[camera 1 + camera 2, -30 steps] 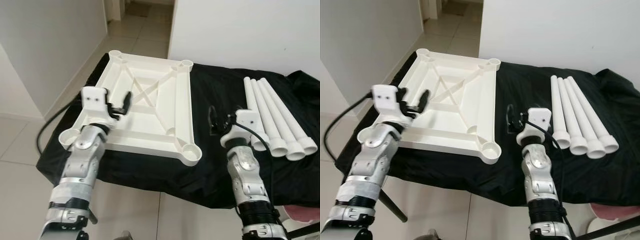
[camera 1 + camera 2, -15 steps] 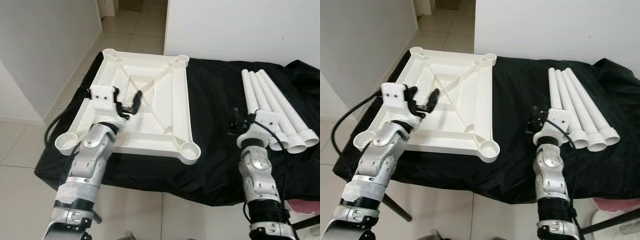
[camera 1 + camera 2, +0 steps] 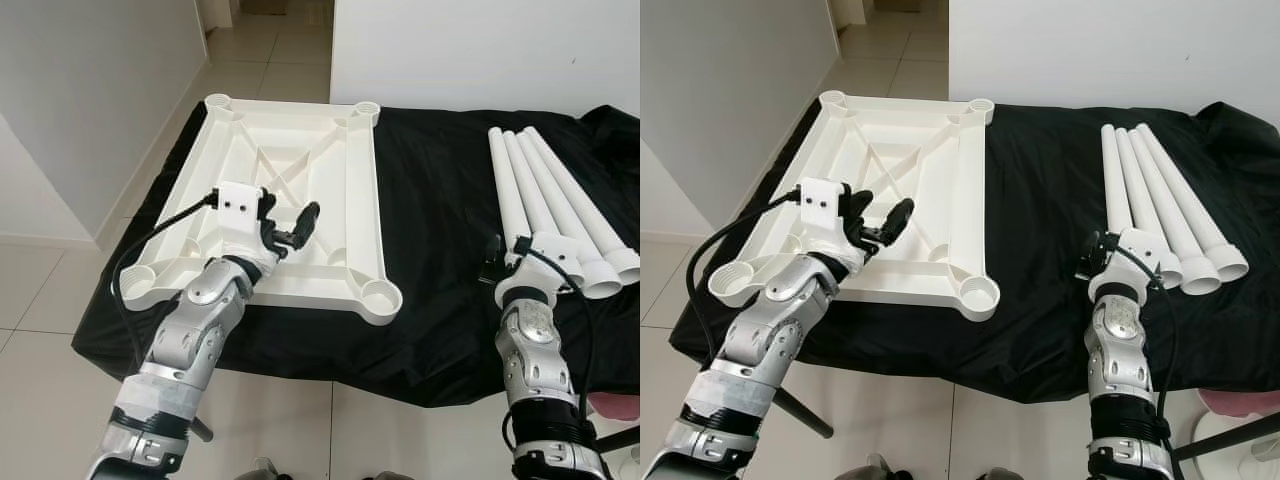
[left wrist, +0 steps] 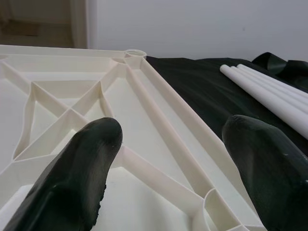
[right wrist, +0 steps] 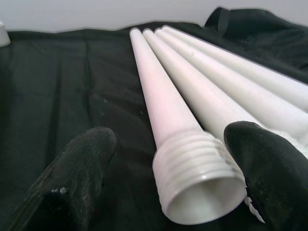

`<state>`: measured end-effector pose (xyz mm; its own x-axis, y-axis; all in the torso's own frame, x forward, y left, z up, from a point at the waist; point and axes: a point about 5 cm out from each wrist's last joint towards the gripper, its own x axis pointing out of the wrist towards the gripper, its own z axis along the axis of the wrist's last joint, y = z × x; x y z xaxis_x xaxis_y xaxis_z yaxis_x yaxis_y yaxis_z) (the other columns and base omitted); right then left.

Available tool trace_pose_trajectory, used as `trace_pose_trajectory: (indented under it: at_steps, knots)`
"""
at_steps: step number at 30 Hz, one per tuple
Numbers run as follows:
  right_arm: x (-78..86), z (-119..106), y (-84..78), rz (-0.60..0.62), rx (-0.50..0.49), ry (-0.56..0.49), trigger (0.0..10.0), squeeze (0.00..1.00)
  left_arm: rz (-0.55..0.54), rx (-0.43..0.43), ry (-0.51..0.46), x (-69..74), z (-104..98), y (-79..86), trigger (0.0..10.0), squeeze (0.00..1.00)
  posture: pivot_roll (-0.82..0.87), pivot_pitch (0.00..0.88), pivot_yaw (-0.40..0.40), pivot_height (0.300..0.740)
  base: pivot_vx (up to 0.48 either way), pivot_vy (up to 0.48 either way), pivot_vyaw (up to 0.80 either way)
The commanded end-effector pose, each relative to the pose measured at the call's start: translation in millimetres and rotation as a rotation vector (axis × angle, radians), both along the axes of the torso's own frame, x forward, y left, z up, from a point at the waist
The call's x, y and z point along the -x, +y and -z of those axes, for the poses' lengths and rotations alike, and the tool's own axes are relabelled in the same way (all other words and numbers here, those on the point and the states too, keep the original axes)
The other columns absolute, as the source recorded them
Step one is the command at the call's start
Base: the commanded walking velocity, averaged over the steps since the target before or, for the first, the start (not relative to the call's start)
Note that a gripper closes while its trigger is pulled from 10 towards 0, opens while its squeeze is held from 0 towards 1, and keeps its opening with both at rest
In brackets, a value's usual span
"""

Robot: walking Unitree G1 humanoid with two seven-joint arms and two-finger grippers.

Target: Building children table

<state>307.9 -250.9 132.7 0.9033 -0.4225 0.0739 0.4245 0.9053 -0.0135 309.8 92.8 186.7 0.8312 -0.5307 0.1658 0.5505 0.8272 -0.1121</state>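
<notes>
The white tabletop [image 3: 290, 200] lies underside up on the left of the black-draped table [image 3: 440, 210]; four legs [image 3: 555, 215] lie side by side at the right. The left gripper [image 3: 290, 232] hovers over the tabletop, jaws released. The right gripper [image 5: 159, 159] straddles the nearest leg's threaded end [image 5: 197, 180], jaws spread.

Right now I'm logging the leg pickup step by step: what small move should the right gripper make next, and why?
Probably ease forward a little and close. The right gripper is open with its fingers on either side of the threaded end of the nearest table leg, which lies on the black cloth beside three others. Nothing is held yet. The left gripper hovers open over the upturned tabletop.
</notes>
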Motion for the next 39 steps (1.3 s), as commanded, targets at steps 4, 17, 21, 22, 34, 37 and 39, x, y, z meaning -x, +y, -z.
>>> trace_pose_trajectory:
  at_steps: [4, 17, 21, 22, 34, 37, 39]
  knots:
    - [0.0, 6.5, -3.4, 0.014, -0.013, 0.041, 10.0, 0.0, 0.333, -0.04, -0.05, 14.1, 0.8, -14.2, 10.0, 0.0, -0.05, 0.089, 0.046, 0.74, 0.0, 0.0, 0.0]
    - [-11.3, 23.8, -7.8, -0.048, -0.075, 0.122, 10.0, 0.0, 0.327, -0.054, -0.028, 20.9, 1.7, -18.3, 10.0, 0.0, -0.02, 0.074, 0.046, 0.74, 0.0, 0.0, 0.0]
    - [-19.3, 20.0, -10.6, -0.063, -0.071, 0.119, 10.0, 0.0, 0.317, -0.054, -0.027, 19.7, -0.3, -17.2, 10.0, 0.0, -0.01, 0.071, 0.048, 0.74, 0.0, 0.0, 0.0]
    - [-21.9, 18.6, -10.8, -0.069, -0.068, 0.118, 10.0, 0.0, 0.315, -0.055, -0.026, 19.7, -0.4, -17.2, 10.0, 0.0, -0.01, 0.069, 0.049, 0.74, 0.0, 0.0, 0.0]
    - [-37.6, 27.0, -0.1, -0.213, -0.08, 0.194, 0.0, 0.0, 0.314, -0.11, -0.013, 19.6, 4.1, -21.2, 10.0, 0.0, 0.0, 0.053, 0.044, 0.74, 0.0, 0.0, 0.0]
    - [-38.6, 30.7, 1.6, -0.233, -0.129, 0.208, 0.0, 0.0, 0.33, -0.121, -0.014, 19.1, 3.1, -22.8, 10.0, 0.0, 0.01, 0.044, 0.042, 0.74, 0.0, 0.0, 0.0]
    - [-39.2, 31.7, 2.0, -0.239, -0.144, 0.212, 0.0, 0.0, 0.34, -0.125, -0.013, 18.5, 2.3, -23.7, 10.0, 0.0, 0.01, 0.039, 0.039, 0.74, 0.0, 0.0, 0.0]
